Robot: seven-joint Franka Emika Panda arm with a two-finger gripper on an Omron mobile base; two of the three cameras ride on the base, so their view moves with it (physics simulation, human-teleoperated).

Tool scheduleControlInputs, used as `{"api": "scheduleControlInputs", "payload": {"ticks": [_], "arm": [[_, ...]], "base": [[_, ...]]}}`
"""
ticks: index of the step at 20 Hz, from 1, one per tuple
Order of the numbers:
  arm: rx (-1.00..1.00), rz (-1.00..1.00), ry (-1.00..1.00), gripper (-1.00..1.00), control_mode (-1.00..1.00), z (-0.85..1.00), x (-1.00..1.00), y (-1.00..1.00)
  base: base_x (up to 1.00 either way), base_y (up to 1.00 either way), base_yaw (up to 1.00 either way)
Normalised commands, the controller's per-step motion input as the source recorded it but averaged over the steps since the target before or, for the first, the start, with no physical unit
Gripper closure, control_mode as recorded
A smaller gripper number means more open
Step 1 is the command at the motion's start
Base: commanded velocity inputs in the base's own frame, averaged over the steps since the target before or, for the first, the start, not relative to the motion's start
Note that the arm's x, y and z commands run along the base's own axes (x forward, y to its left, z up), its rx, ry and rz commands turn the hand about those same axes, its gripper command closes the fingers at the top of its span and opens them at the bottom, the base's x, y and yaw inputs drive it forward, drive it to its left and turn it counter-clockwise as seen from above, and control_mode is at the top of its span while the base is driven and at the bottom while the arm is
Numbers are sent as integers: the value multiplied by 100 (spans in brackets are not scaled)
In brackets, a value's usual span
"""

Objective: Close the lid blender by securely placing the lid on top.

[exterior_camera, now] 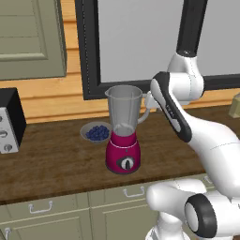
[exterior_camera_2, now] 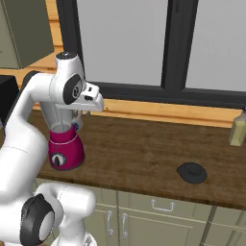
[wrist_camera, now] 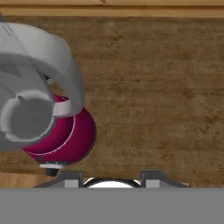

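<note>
You have the blender [exterior_camera: 123,136] at the centre of the left base view: magenta base, black dial facing the camera, tall clear jar standing upright with its mouth open and uncovered. Just beside it on the left, toward the wall, sits a small bowl of blueberries [exterior_camera: 96,132]. At the left edge of that frame a black-and-silver appliance [exterior_camera: 10,121] stands on the same wooden counter [exterior_camera: 51,159].

In the right base view the lid [exterior_camera_2: 191,172] lies flat on the counter at lower right of the frame, well apart from the blender at the left — nothing touches it. A pale bottle [exterior_camera_2: 237,128] stands at the right edge.

The arm bends over the counter beside the jar. In the hand view you look down at the blender in the left half of the frame, its handle curving toward the bare wood on the right. The gripper [wrist_camera: 111,180] shows at the bottom edge; its two tips stand apart — partly open — with nothing between them.
</note>
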Motion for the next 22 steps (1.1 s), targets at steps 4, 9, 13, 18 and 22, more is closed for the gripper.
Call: {"api": "scheduleControlInputs", "payload": {"ticks": [4,9,13,18,22], "arm": [[0,0,-5,-100,-100,0,-27,-10],[0,-1,-18,-100,-100,-2,-64,-50],[0,-8,-17,-100,-100,-12,-60,-60],[0,-15,-14,-100,-100,-27,-54,-69],[0,-24,-5,-100,-100,-41,-34,-82]], "base": [[0,0,0],[0,0,0],[0,0,0],[0,0,0],[0,0,0]]}}
